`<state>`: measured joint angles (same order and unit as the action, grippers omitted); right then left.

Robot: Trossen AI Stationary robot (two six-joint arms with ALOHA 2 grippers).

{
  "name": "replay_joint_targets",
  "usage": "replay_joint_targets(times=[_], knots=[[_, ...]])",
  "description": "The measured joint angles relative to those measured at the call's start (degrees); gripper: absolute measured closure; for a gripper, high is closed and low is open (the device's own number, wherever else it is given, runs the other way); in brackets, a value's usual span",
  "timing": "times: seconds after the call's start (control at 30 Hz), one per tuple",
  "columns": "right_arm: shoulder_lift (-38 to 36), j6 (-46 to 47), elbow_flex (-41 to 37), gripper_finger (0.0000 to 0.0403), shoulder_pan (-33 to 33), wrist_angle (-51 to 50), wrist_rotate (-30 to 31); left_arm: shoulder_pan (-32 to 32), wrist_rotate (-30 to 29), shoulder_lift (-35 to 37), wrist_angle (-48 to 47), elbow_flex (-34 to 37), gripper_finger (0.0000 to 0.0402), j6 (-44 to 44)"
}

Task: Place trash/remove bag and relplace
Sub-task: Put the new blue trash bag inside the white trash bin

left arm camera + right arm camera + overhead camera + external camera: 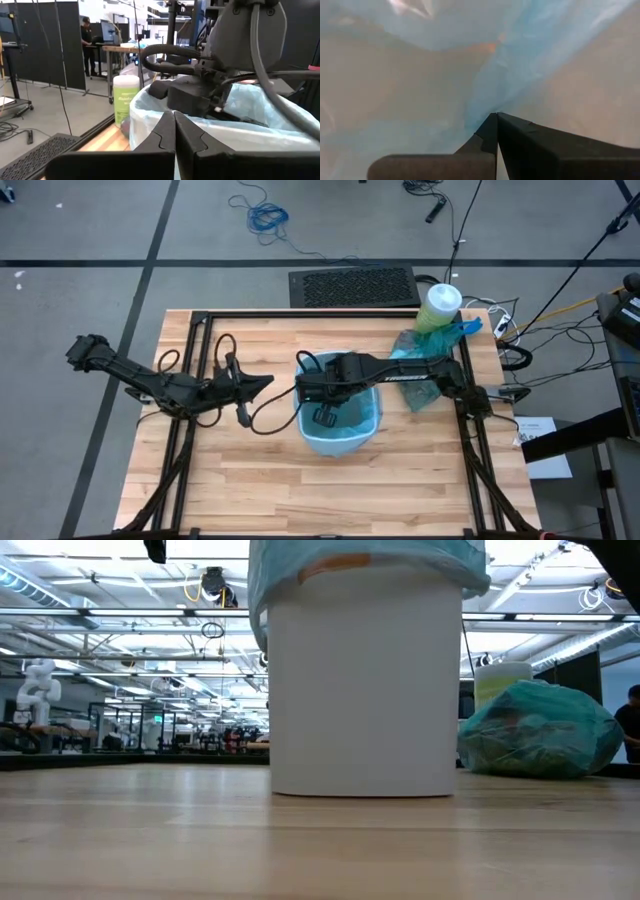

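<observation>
While the white bin (pixel 365 685) stands in the middle of the wooden table (pixel 260 480) with a pale sky-blue liner (pixel 365 420) already folded over its rim, the right gripper (pixel 496 117) reaches down inside it, fingers pressed together with nothing between them. Its wrist view shows only pale blue plastic close around the tips, so it seems to be pushing the liner down against the bin's inside so that it sits properly, though whether the tips touch the plastic cannot be told. The left gripper (pixel 174 120) hangs just beside the bin on the left side, also clenched and empty, pointed at the rim as if waiting or ready to steady the edge. The old teal-green bag (pixel 540 730), bulging and closed up, lies on the table close beside the bin towards the right rear corner, set out of the way of both arms; any trash would be inside it, since no loose wads show on the table. Just behind it stands a tall green canister (pixel 440 305) with a white lid. By the look of things the task is close to done: the full bag is out, the replacement is in, and what remains is seating the liner and drawing the arm back out of the bin without dragging the plastic up with it.
</observation>
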<state>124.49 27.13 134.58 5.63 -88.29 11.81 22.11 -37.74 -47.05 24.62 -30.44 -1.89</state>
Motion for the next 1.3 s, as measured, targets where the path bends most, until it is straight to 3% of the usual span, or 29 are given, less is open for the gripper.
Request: replay_joint_targets(times=[0.5,0.8,0.93,1.07,1.3], knots=[[7.6,2.0,0.0,0.0403,0.1,1.5,0.1,0.0,0.0,0.0,-0.7,0.0,0.0402,0.0],[5.6,0.8,0.0,0.0403,0.7,1.1,0.1,-0.1,-0.7,-0.1,-0.8,0.0,0.0402,0.0],[3.7,0.7,0.0,0.0403,1.3,1.3,0.2,-2.9,-1.5,-1.5,-1.4,0.9,0.0402,0.3],[1.4,0.6,0.0,0.0403,1.8,1.7,0.3,-8.3,3.3,-4.4,0.2,2.6,0.0402,3.4],[1.0,-1.4,0.0,0.0403,2.6,4.4,0.5,-16.7,18.7,-13.4,8.1,2.9,0.0402,6.8]])
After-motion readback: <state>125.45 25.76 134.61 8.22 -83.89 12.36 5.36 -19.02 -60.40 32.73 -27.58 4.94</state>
